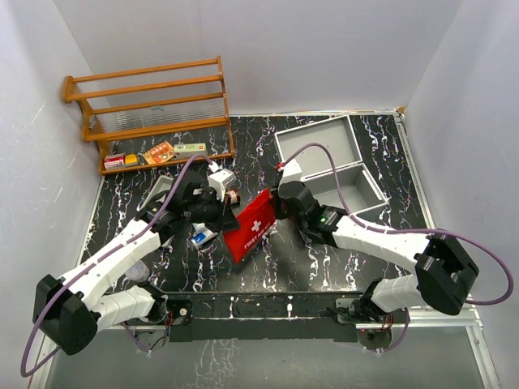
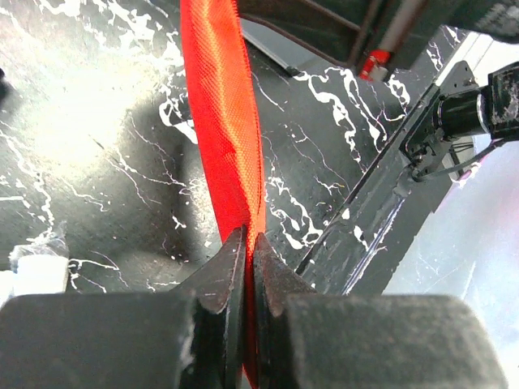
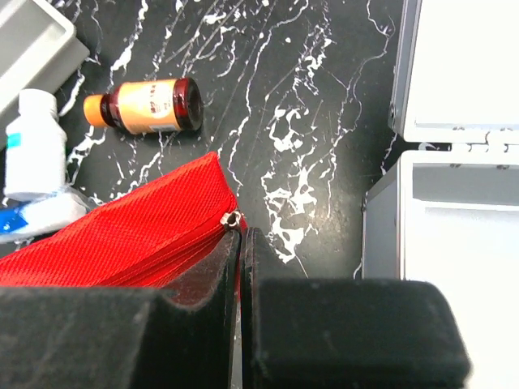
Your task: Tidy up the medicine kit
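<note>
**Kit open, both tools on the pouch**

Rack (image 1: 154, 105) back left has small boxes (image 1: 158, 153) on its bottom shelf. Left tool (image 2: 250, 251) is clamped on the red pouch (image 1: 251, 227), and the right tool (image 3: 242, 243) pinches its zipper corner. Kit (image 1: 320, 144) sits back right on the surface, lying open. Both halves look empty, long sides roughly left-right.
</note>
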